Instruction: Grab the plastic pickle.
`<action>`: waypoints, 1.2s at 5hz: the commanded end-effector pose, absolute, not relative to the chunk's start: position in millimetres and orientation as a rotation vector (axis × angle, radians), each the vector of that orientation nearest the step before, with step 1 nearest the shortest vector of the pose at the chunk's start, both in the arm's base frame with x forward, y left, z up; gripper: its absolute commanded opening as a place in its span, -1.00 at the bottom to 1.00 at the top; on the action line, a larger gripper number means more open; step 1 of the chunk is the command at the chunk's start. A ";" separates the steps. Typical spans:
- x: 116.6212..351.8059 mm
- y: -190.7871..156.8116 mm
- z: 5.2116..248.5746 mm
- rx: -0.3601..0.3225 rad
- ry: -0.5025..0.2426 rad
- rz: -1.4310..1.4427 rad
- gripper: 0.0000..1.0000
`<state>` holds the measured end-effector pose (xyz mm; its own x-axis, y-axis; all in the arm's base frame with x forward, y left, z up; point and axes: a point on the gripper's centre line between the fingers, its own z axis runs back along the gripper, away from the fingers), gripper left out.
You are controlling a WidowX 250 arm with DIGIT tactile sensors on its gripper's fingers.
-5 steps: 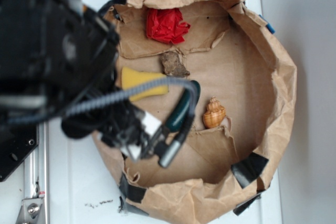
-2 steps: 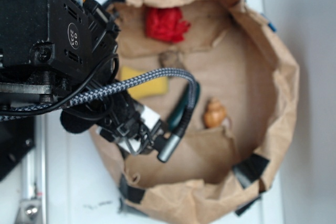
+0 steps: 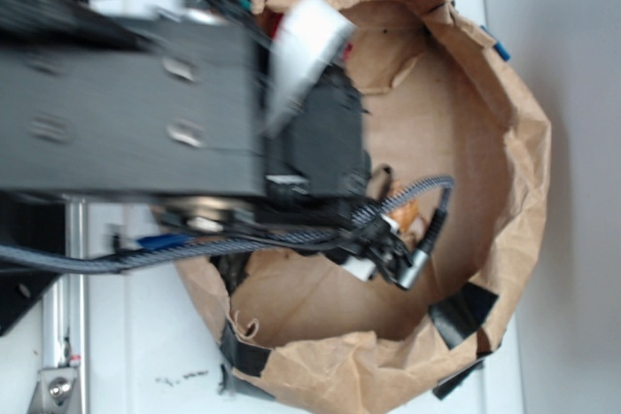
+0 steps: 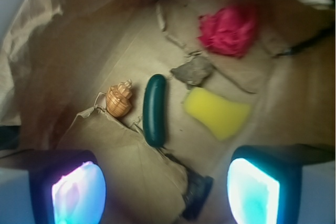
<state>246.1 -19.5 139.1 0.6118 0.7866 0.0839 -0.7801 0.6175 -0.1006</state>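
Over the last second the arm has swung from the left rim of the paper bag (image 3: pixel 529 143) to a position directly over its interior, and in the exterior view its black body now hides the red crumpled piece, the yellow sponge and the plastic pickle, all of which were visible a second ago. Judged from this, the approach phase is largely complete and the descent and closure have not begun. In the wrist view, the plastic pickle (image 4: pixel 155 109) lies flat on the brown paper floor, long axis running nearly top to bottom of the picture, untouched. The tan seashell (image 4: pixel 119 100) sits just beside it on one side; the yellow sponge (image 4: pixel 217 112) lies near it on the other side, with a clear gap. A grey-brown rock-like scrap (image 4: pixel 192 71) lies just beyond the pickle's upper end, and the red crumpled piece (image 4: pixel 228 31) lies further off. The end effector (image 4: pixel 166 184) hangs above the bag floor with its two fingers spread wide apart and nothing between them; the fingers (image 4: pixel 79 190) show at the lower corners of the wrist view. The pickle lies ahead of the finger gap, toward the left finger, so a forward and downward correction is probably required.
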 end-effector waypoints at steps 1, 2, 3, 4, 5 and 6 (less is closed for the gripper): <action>262.6 -10.3 93.3 -0.145 -0.139 1.031 1.00; 267.0 -8.3 89.9 -0.180 -0.161 1.054 1.00; 271.6 -9.0 85.7 -0.186 -0.155 1.067 1.00; 273.6 -9.3 86.5 -0.188 -0.164 1.082 1.00; 272.6 -7.3 85.0 -0.202 -0.181 1.054 1.00; 264.1 -10.1 81.5 -0.163 -0.247 0.967 1.00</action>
<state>260.7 -10.3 71.5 0.5477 0.8298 0.1066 -0.8047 0.5574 -0.2044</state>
